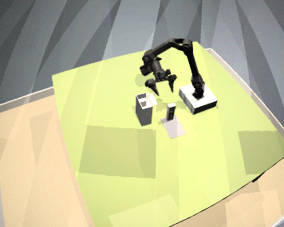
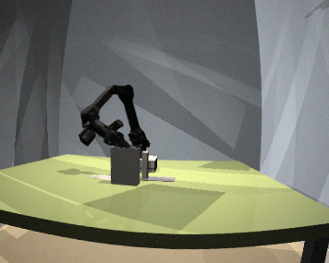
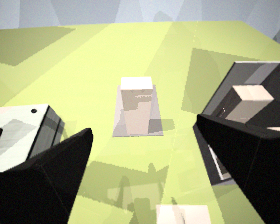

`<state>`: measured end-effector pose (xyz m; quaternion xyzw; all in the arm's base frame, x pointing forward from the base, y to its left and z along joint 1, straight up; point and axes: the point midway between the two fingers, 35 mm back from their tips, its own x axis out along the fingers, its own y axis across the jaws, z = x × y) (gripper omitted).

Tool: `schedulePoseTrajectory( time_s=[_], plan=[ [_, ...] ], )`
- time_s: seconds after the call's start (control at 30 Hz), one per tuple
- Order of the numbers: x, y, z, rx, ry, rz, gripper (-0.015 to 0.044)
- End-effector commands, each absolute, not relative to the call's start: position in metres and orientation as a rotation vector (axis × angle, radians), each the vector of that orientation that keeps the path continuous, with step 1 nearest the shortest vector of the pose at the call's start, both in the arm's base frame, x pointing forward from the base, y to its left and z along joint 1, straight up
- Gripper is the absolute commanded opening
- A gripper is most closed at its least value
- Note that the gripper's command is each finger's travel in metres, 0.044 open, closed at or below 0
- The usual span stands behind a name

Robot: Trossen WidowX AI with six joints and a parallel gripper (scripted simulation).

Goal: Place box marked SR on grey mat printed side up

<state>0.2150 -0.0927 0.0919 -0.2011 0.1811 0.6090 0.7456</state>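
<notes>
One box (image 1: 171, 111) (image 2: 145, 165) (image 3: 137, 107) stands upright, apart from the claw (image 1: 166, 93) (image 3: 144, 125).

- The bench (image 1: 202, 156) (image 2: 248, 204) (image 3: 150, 45) is gleaming yellow-green, darker patches crossing it.
- The bin (image 1: 143, 114) (image 2: 125, 166) (image 3: 220, 90) is showing dark grey sides.
- The pincer (image 1: 163, 82) (image 3: 144, 125) is appearing black.

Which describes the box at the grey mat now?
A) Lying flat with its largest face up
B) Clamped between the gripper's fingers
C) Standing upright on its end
C: the box rises tall from the grey mat, its small end face on top.
</notes>
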Motion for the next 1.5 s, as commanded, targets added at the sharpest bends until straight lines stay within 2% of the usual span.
schedulePoseTrajectory(
  time_s=[0.0, 1.47],
  plan=[
    [0.215, -0.094, 0.086, -0.435, 0.383, 1.35, 0.044],
    [0.224, -0.06, 0.029, -0.412, 0.35, 1.379, 0.044]
  ],
)
